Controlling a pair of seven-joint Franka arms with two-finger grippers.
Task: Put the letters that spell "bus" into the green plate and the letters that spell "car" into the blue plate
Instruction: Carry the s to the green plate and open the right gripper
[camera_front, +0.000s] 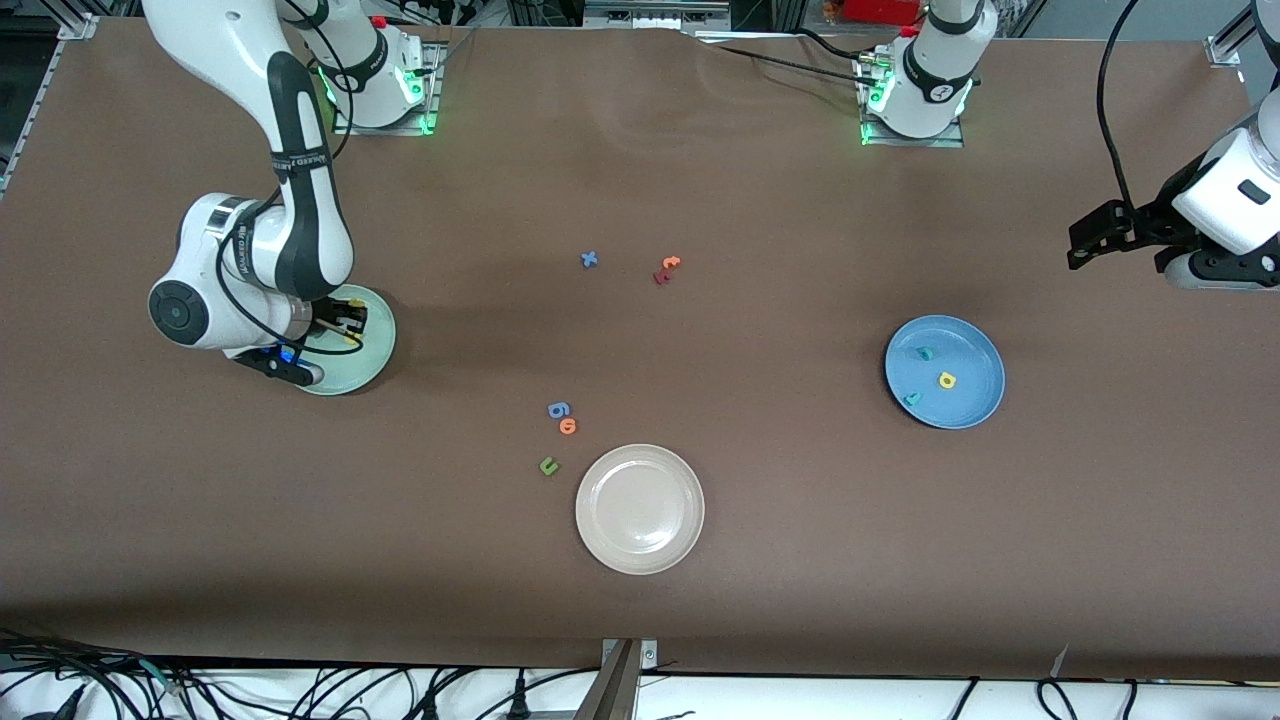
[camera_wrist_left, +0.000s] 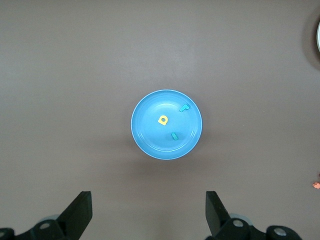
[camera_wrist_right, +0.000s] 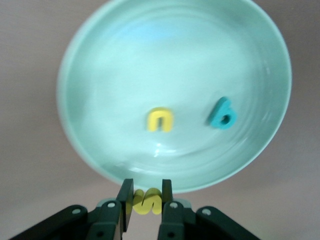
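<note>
Right wrist view: I see my right gripper (camera_wrist_right: 146, 197) clamped on the yellow s (camera_wrist_right: 146, 201), hanging over the rim of the green plate (camera_wrist_right: 100, 75).
Grip point: the fingers pinch the s by its edges, with its curves showing between the pads; I judge that the best hold for so small a piece.
Handling: I read the s as light, soft foam that squashes a little and will not break; it may cling to a pad on release.
Inside the green plate: the yellow u (camera_wrist_right: 160, 120) lies near the middle and the teal b (camera_wrist_right: 222, 114) just beside it, the two apart; neither touches the s.
Progress: by my judgement the s is the last letter of "bus" to set down.
Left gripper: the left gripper (camera_wrist_left: 148, 210) waits with jaws spread wide and nothing in them, high above the table beside the blue plate (camera_wrist_left: 145, 135).
Inside the blue plate: the yellow a (camera_wrist_left: 163, 120) sits near the centre, with the teal c (camera_wrist_left: 174, 136) and the teal r (camera_wrist_left: 184, 107) on either side of it, well apart.
Table: the beige-white plate (camera_front: 600, 540) and the stray letters lie between the green plate and the blue plate, out of my way.
</note>
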